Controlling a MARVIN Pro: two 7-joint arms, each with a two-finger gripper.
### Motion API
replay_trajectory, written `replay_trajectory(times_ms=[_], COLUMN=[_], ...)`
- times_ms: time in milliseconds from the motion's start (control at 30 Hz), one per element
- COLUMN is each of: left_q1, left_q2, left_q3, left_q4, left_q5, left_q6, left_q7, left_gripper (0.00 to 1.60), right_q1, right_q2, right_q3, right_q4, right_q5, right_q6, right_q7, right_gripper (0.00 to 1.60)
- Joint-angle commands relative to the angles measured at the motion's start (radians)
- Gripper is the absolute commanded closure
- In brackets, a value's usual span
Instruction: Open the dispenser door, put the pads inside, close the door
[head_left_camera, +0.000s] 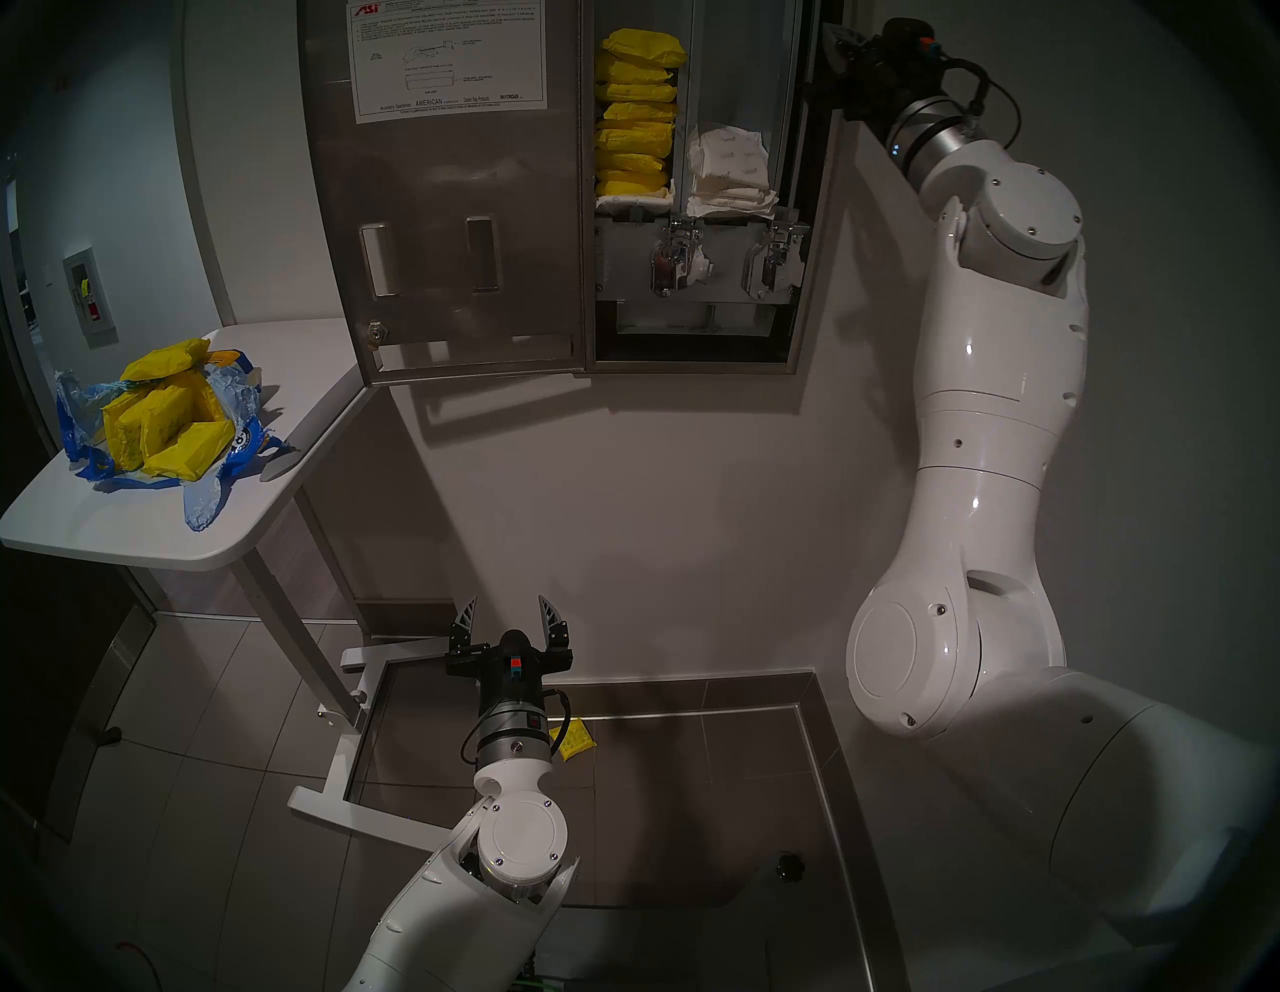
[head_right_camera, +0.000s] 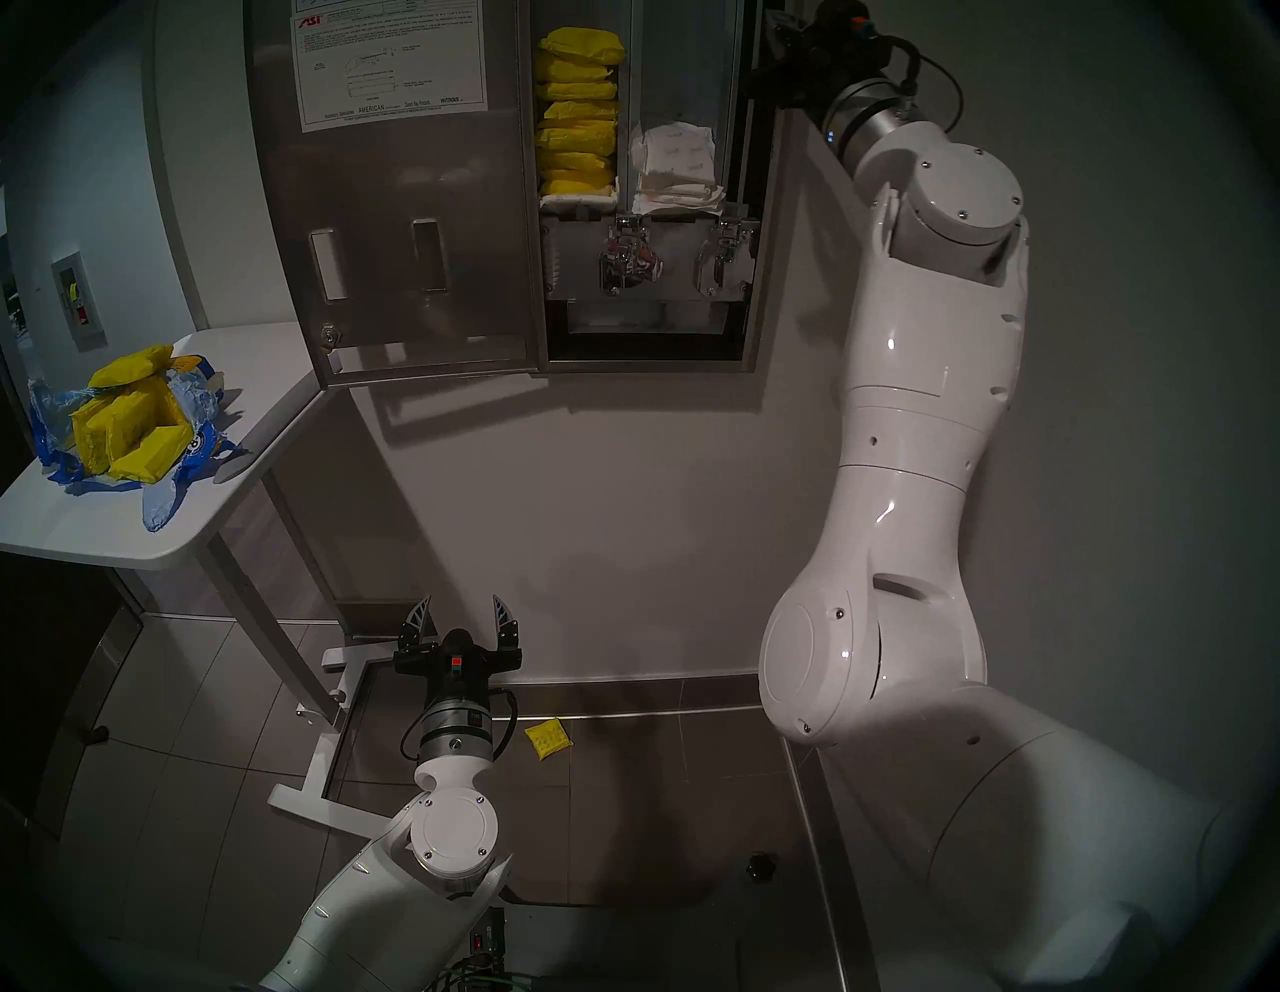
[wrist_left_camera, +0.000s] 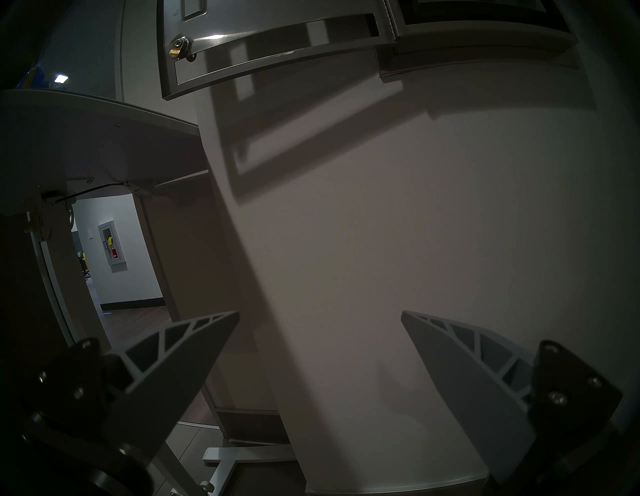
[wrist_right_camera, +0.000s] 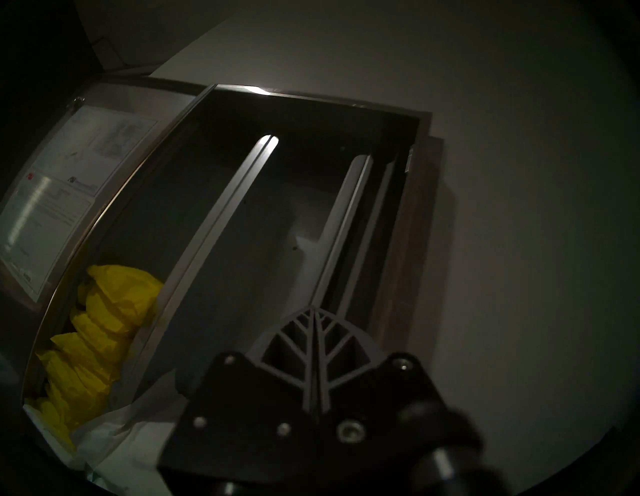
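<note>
Steel everywhere up top: the dispenser, a tall brushed-metal wall cabinet, stands wide open, and the dispenser door is swung out flat at its 9 o'clock, a white instruction sheet pasted on its inner face. Inside, the left chute holds a neat column of the pads, soft, crinkly yellow packets stacked flat, while the right chute holds white-wrapped packets above two shiny lever mechanisms. More yellow pads sit heaped in a torn blue-and-clear plastic bag on the smooth white surface at 8 o'clock of the door. One stray yellow pad lies on the grey tiled floor. Right gripper is up at the cabinet's top right corner, its ribbed grey fingers pressed together, clenched on nothing. Left gripper hangs low near the wall, released, its fingers spread wide and empty.
</note>
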Motion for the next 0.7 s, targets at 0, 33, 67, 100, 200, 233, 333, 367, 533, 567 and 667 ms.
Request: replay_trajectory(times_ms=[0, 33, 67, 100, 200, 233, 333, 367, 533, 567, 667], left_q1=[-0.021, -0.020, -0.020, -0.020, -0.020, -0.020, -0.020, -0.020, -0.019, -0.019, -0.019], left_q2=[-0.001, -0.001, -0.001, -0.001, 0.000, 0.000, 0.000, 0.000, 0.000, 0.000, 0.001], left_q3=[-0.003, -0.003, -0.003, -0.003, -0.004, -0.004, -0.004, -0.004, -0.004, -0.004, -0.004], left_q4=[-0.031, -0.032, -0.032, -0.033, -0.034, -0.034, -0.035, -0.035, -0.036, -0.036, -0.038], left_q5=[0.005, 0.005, 0.005, 0.005, 0.005, 0.005, 0.005, 0.005, 0.006, 0.006, 0.006], left_q6=[-0.009, -0.009, -0.010, -0.010, -0.010, -0.010, -0.010, -0.010, -0.010, -0.010, -0.010], left_q7=[0.001, 0.001, 0.001, 0.001, 0.001, 0.001, 0.001, 0.001, 0.000, 0.000, 0.000], left_gripper=[0.00, 0.00, 0.00, 0.00, 0.00, 0.00, 0.00, 0.00, 0.00, 0.00, 0.00], right_q1=[-0.022, -0.032, -0.043, -0.059, -0.105, -0.127, -0.191, -0.208, -0.271, -0.290, -0.331], right_q2=[0.024, 0.026, 0.028, 0.029, 0.031, 0.030, 0.019, 0.012, -0.019, -0.027, -0.049], right_q3=[0.067, 0.082, 0.095, 0.111, 0.152, 0.164, 0.207, 0.220, 0.273, 0.285, 0.315], right_q4=[-0.121, -0.133, -0.147, -0.166, -0.201, -0.216, -0.258, -0.275, -0.335, -0.350, -0.382], right_q5=[0.027, 0.027, 0.027, 0.024, 0.020, 0.015, 0.007, 0.003, -0.020, -0.028, -0.052], right_q6=[0.052, 0.064, 0.077, 0.093, 0.139, 0.156, 0.217, 0.234, 0.318, 0.341, 0.396], right_q7=[0.017, 0.016, 0.019, 0.017, 0.020, 0.021, 0.032, 0.036, 0.060, 0.069, 0.096], right_gripper=[1.60, 1.60, 1.60, 1.60, 1.60, 1.60, 1.60, 1.60, 1.60, 1.60, 1.60])
